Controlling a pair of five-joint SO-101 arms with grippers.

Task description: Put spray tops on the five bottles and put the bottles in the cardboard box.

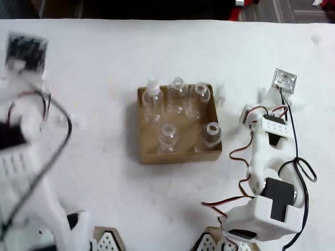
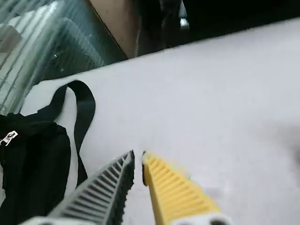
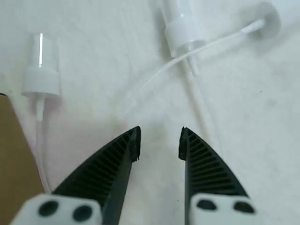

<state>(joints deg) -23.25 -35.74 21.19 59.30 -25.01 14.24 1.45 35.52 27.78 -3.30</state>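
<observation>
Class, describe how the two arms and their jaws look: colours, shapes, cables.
Both arms are white with black motor blocks and red and black cables. The left arm has ribbed, tapering jaws, one grey, one yellow; the right arm has two black ones.

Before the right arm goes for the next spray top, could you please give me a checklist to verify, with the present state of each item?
1. Right end effector open and empty: ok.
2. One spray top lies alone on the table, near the cardboard box: ok.
3. Other two spray tops free of each other: not ok, their tubes cross.
4. Five bottles upright inside the box: ok.
5. Every bottle capped: not ok, only the back-left bottle seems to have a top.
6. Left end effector away from the box, shut, empty: ok.
</observation>
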